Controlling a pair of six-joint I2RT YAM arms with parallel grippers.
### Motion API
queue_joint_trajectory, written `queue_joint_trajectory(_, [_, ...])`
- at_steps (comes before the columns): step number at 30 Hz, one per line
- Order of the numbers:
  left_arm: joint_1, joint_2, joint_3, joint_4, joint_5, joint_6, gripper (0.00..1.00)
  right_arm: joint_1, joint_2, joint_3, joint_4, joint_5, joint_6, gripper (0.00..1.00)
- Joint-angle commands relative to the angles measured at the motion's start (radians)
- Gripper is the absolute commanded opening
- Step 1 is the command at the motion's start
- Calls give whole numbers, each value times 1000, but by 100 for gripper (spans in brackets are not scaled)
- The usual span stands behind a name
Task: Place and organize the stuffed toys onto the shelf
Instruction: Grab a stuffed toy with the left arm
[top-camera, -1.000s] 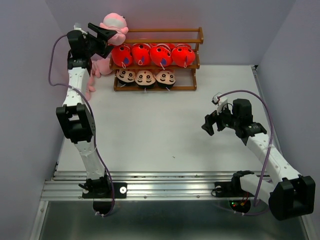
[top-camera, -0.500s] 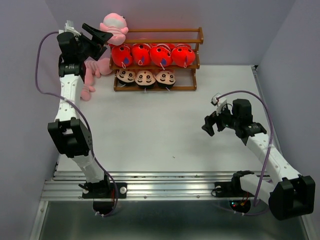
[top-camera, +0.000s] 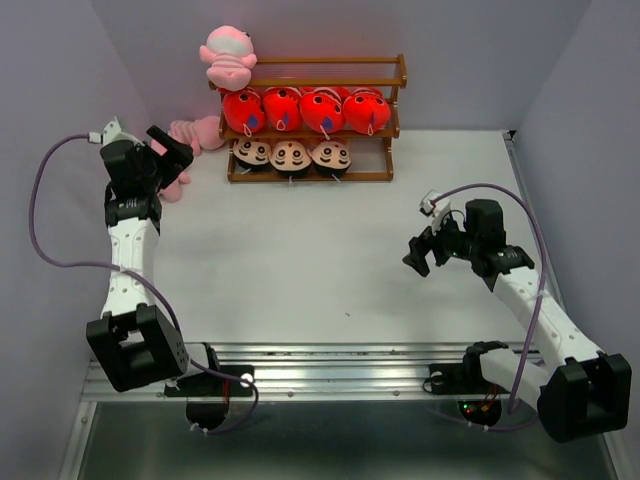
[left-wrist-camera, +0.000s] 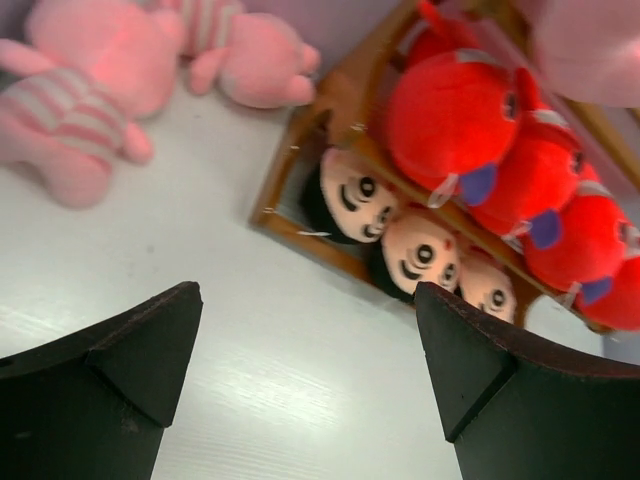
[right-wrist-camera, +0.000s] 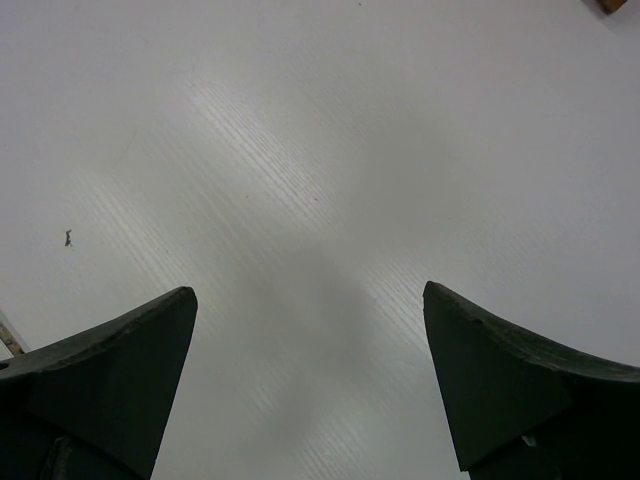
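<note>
Shelf (top-camera: 340, 61), brown and slatted, stands at the upper middle of the frame against the back wall, and the big change is right beside it. The left arm (top-camera: 128, 230), which a moment ago reached up to the shelf's top left corner, has swung down and away toward the left edge of the frame, with the left jaws spread wide and carrying nothing. The right arm (top-camera: 530, 290) has not budged at centre right, the right jaws likewise gaping over the counter (top-camera: 320, 260). What the left arm left behind is one pink striped frog (top-camera: 229, 57), now sitting alone at the left end of the top tier. I'd say that toy is delivered and the arm is lining up on the two pink frogs (top-camera: 207, 133) lying on the counter just left of the shelf, seemingly the last toys not yet shelved. Below the frog, four red-orange fish (top-camera: 302, 110) fill the middle tier side by side, white bands and bluish patches showing. Three black-haired boy dolls (top-camera: 290, 154) sit on the bottom tier with faces turned outward, and there is a gap at its right end.
</note>
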Motion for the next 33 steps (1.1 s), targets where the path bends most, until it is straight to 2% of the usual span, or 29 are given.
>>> queue_joint_trajectory(1, [83,9,-88,29,-73,66,99,-9,-24,14,2,-28,-19,100])
queue_joint_trajectory(7, [186,99,-191,162,0,-44,99,-9,-27,14,1,-28,-22,100])
queue_joint_trajectory(10, [188,148,-205,219,-50,-98,98,-9,-30,14,1,-28,-22,100])
queue_joint_trajectory(12, [188,179,-223,262,-85,-132,96,-9,-30,14,1,-28,-22,100])
queue_joint_trajectory(15, [188,207,-268,410,-150,-218,87,-9,-30,14,2,-25,-25,100])
queue_joint_trajectory(19, [183,268,-279,512,-187,-349,84,-9,-25,14,1,-22,-25,100])
queue_joint_trajectory(33, [61,504,-158,581,-438,-408,77,-9,-13,20,-8,-41,-28,100])
